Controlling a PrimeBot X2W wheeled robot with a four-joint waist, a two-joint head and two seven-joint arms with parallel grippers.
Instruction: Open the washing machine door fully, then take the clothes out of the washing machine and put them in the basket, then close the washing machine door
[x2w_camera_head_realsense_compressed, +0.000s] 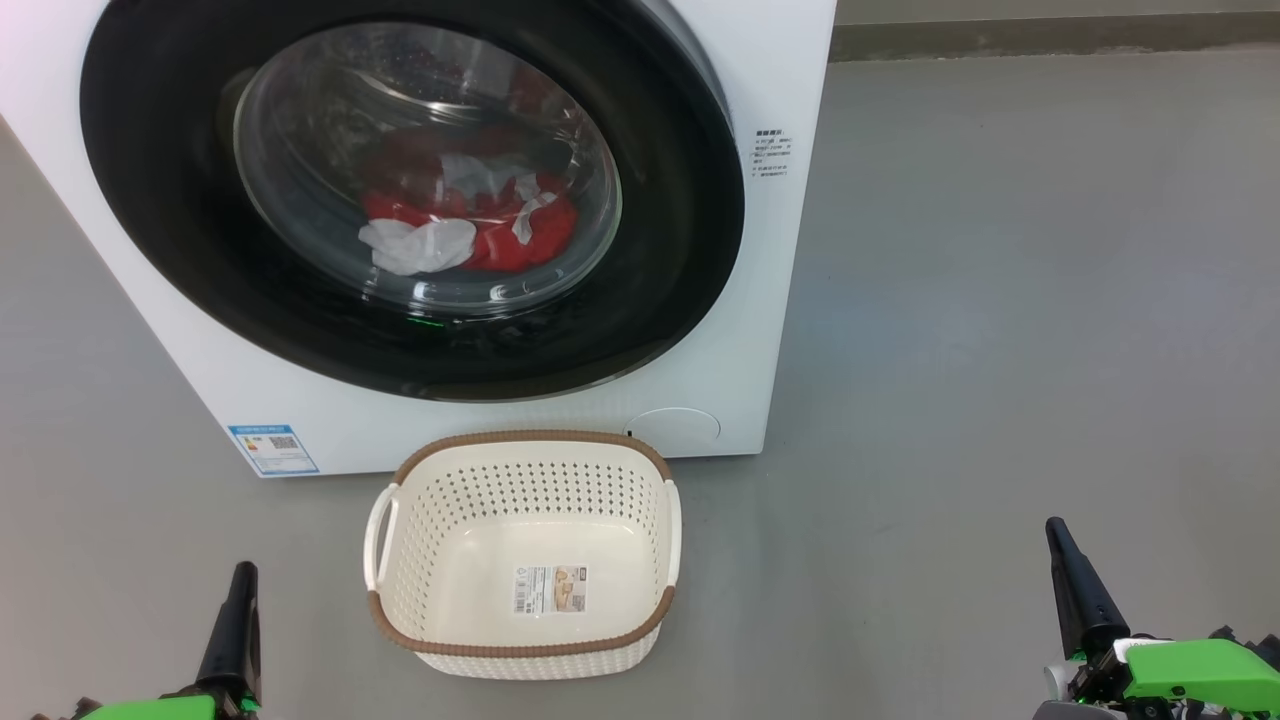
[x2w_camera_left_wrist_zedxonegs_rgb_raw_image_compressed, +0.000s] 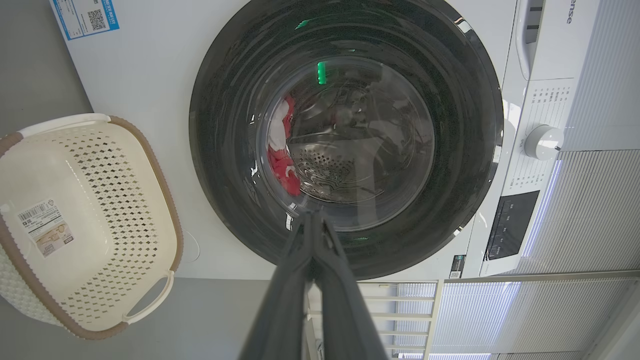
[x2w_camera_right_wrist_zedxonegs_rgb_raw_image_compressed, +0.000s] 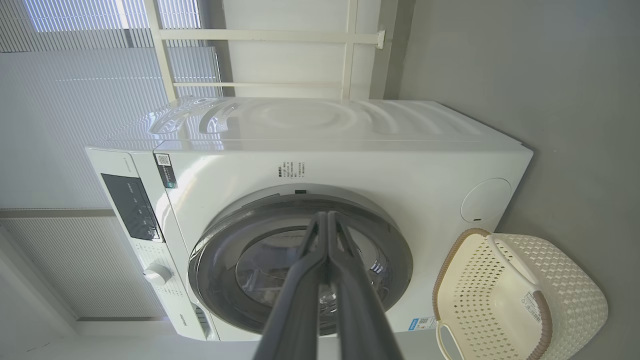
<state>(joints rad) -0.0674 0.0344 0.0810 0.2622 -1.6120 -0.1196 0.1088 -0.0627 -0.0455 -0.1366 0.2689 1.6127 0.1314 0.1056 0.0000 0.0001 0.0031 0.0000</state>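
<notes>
Right gripper (x2w_camera_right_wrist_zedxonegs_rgb_raw_image_compressed: 327, 216): two long dark fingers pressed together, tips meeting, pointing at washing machine door (x2w_camera_right_wrist_zedxonegs_rgb_raw_image_compressed: 395, 260). Door sits closed against front of white washing machine (x2w_camera_right_wrist_zedxonegs_rgb_raw_image_compressed: 350, 150), dark rim round glass window. Dark control panel (x2w_camera_right_wrist_zedxonegs_rgb_raw_image_compressed: 131, 205) and white knob (x2w_camera_right_wrist_zedxonegs_rgb_raw_image_compressed: 157, 274) on front strip. Round flap (x2w_camera_right_wrist_zedxonegs_rgb_raw_image_compressed: 486, 200) at front corner. Basket (x2w_camera_right_wrist_zedxonegs_rgb_raw_image_compressed: 570, 290) near that corner on grey floor (x2w_camera_right_wrist_zedxonegs_rgb_raw_image_compressed: 550, 75), paper label (x2w_camera_right_wrist_zedxonegs_rgb_raw_image_compressed: 531, 301) on its bottom. Pale blinds (x2w_camera_right_wrist_zedxonegs_rgb_raw_image_compressed: 75, 125) behind machine.

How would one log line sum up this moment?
door: covering drum | clothes: inside | basket: empty | left pincer: shut, free | right pincer: shut, free
</notes>
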